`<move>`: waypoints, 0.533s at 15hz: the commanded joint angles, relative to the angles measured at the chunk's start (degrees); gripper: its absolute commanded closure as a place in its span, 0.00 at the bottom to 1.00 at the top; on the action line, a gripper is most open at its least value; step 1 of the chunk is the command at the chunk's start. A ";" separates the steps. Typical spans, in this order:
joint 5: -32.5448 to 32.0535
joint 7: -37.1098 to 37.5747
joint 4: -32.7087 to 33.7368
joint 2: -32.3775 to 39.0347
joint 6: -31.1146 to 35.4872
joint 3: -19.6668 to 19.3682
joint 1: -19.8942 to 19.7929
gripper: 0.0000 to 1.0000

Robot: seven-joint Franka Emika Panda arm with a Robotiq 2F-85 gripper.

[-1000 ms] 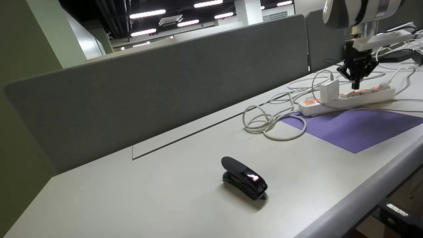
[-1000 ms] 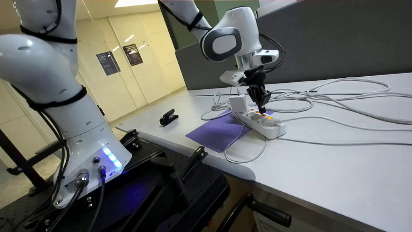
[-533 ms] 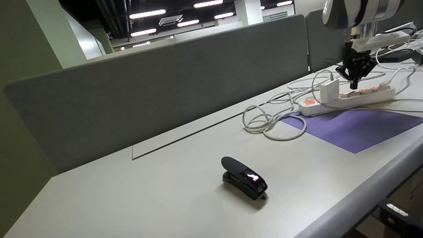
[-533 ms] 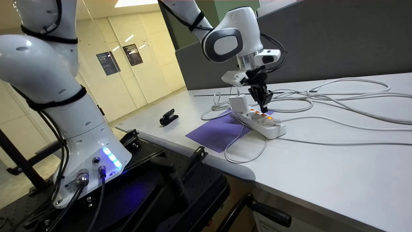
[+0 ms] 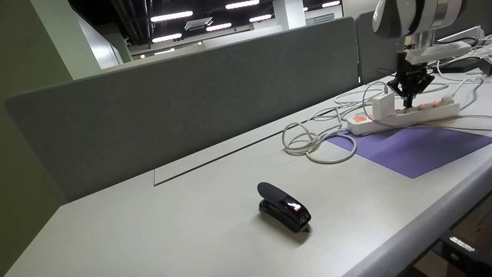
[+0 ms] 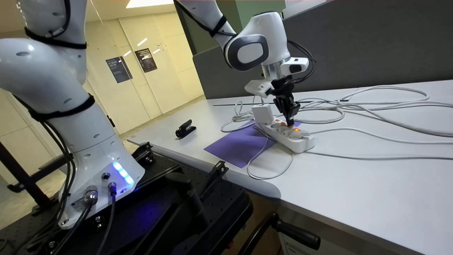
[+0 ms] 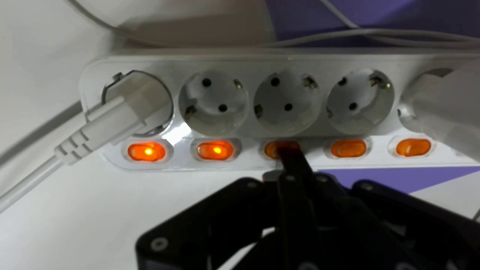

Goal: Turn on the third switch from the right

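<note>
Five orange switches (image 7: 348, 148) are being shown in a row on the white power strip (image 7: 250, 67) in the wrist view; bright spots are being given off by the two at the plug end. The third switch from the right (image 7: 271, 149) in that view is being partly covered by the gripper (image 6: 290, 121), which is being held clenched, its tips together and aimed downward. Whether the switch is being pressed or lit is being left unclear by that cover.

Surface: the strip is being borne partly by a purple sheet (image 5: 413, 154), partly by the pale desk (image 5: 184, 223). One end socket is being filled by a white plug (image 7: 116, 108), the opposite one by a boxy charger (image 5: 383, 106); three round sockets (image 7: 213, 103) are being seen between. White cables (image 5: 331, 162) are being looped over the desk beside the strip. A black stapler (image 5: 284, 207) is being shown well apart from the strip in both exterior views.

Room: the desk is being bounded along its back by a grey divider (image 5: 215, 104). Beyond it, in an exterior view, a white pillar (image 5: 294, 14) and lit ceiling lights (image 5: 172, 16) are being seen. In an exterior view, a cream wall (image 6: 143, 86) is being hung with two dark posters (image 6: 145, 59), and a black crank handle (image 6: 299, 234) is being seen below the desk's front edge.
</note>
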 commanded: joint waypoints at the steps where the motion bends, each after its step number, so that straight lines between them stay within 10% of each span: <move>1: 0.04 0.15 1.64 1.01 -0.95 0.80 -1.14 1.00; 8: 0.31 0.01 1.43 1.85 -0.61 0.78 -1.63 1.00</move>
